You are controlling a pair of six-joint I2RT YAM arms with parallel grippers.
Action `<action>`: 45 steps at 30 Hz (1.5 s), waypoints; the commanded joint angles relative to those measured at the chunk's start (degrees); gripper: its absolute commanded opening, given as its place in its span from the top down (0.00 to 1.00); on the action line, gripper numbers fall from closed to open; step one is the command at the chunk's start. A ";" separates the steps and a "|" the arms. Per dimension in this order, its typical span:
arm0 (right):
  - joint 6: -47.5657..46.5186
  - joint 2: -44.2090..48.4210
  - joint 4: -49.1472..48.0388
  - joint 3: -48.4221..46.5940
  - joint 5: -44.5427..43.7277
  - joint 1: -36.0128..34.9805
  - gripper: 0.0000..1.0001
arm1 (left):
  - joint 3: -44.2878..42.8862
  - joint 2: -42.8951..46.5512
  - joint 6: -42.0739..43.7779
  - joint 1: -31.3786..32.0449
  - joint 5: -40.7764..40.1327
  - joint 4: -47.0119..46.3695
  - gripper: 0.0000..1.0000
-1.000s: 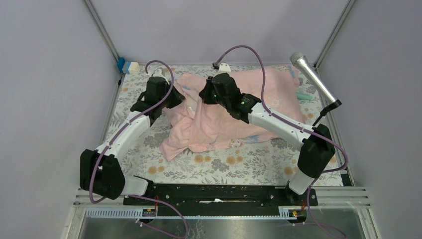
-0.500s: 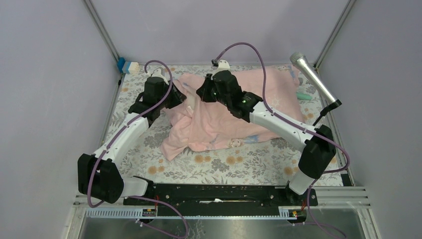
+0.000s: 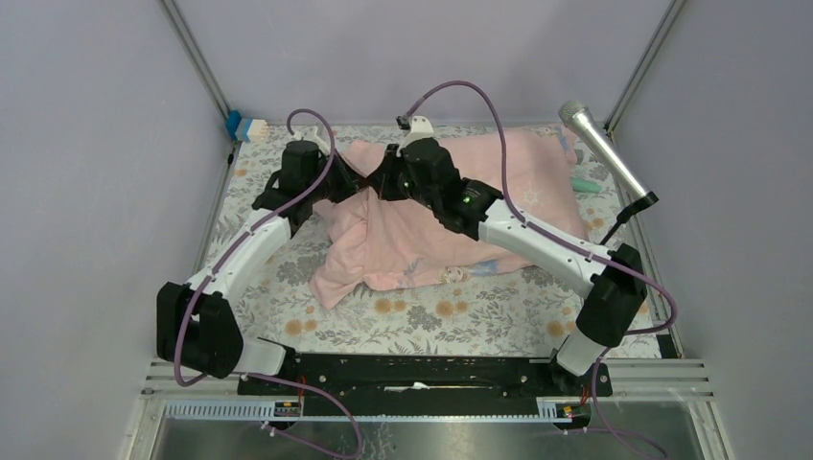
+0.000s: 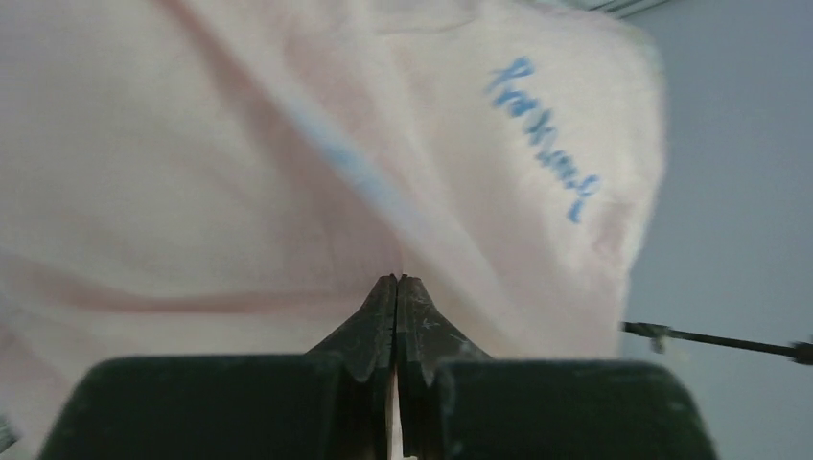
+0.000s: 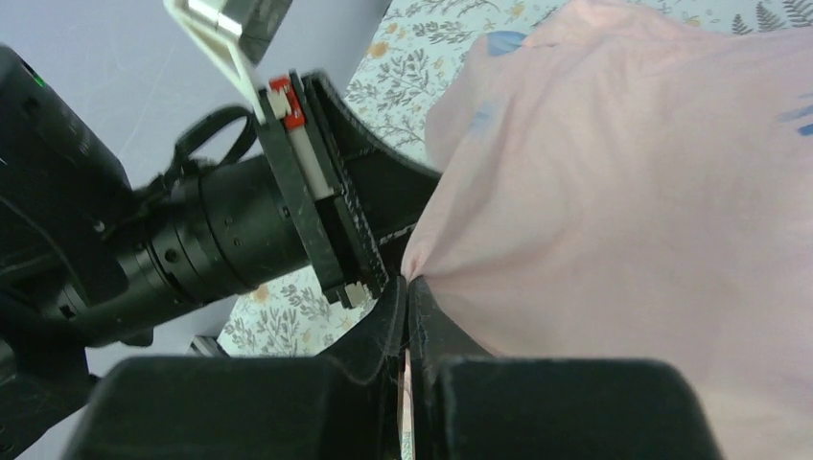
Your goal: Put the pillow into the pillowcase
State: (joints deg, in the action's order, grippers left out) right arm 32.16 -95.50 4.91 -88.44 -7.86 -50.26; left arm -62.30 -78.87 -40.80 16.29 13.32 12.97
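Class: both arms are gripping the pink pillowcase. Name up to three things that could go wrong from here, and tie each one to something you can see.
1. The left gripper and right gripper are each shut on only a thin pinch of the pillowcase. A hard pull might make the fabric slip out.
2. The two wrists sit almost touching, so spreading the opening could knock them together.
3. The microphone leans over the pillowcase's far right corner, so dragged cloth might catch it.

The pillowcase (image 3: 537, 182) is thin pale pink fabric with blue cursive writing and small blue prints. It lies across the far middle and right, smooth and full at the right, rumpled at the left, one corner trailing near-left. The pillow is hidden.
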 commanded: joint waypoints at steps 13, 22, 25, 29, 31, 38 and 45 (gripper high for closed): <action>5.23 5.66 -13.50 -0.04 3.32 -3.35 1.00 | 16.46 -11.96 -32.00 0.34 6.53 -48.13 1.00; 5.30 4.81 -13.13 2.02 3.49 -6.19 1.00 | 8.81 -13.57 -32.81 -0.58 -3.81 -43.27 1.00; 5.02 3.85 -11.76 1.16 3.21 -6.14 1.00 | 2.08 -19.32 -29.63 -0.39 -0.18 -35.13 1.00; 4.52 2.33 -10.45 -0.16 3.28 -5.48 1.00 | 4.91 -19.26 -27.77 0.05 3.94 -34.35 0.87; 5.05 1.57 -10.44 -0.75 4.33 -4.57 1.00 | 6.48 -16.86 -25.65 -0.10 4.66 -32.62 0.79; 5.66 -0.08 -10.79 -2.80 6.79 -2.35 1.00 | 4.43 -8.88 -16.29 -2.20 8.00 -22.43 0.52; 5.67 0.58 -11.37 -2.19 7.22 -1.32 1.00 | 3.82 -2.06 -11.20 -3.38 5.49 -10.82 0.46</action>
State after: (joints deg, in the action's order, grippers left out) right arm 36.80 -96.03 -1.26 -87.61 -3.27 -51.96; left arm -57.41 -85.60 -56.99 13.39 19.81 -6.15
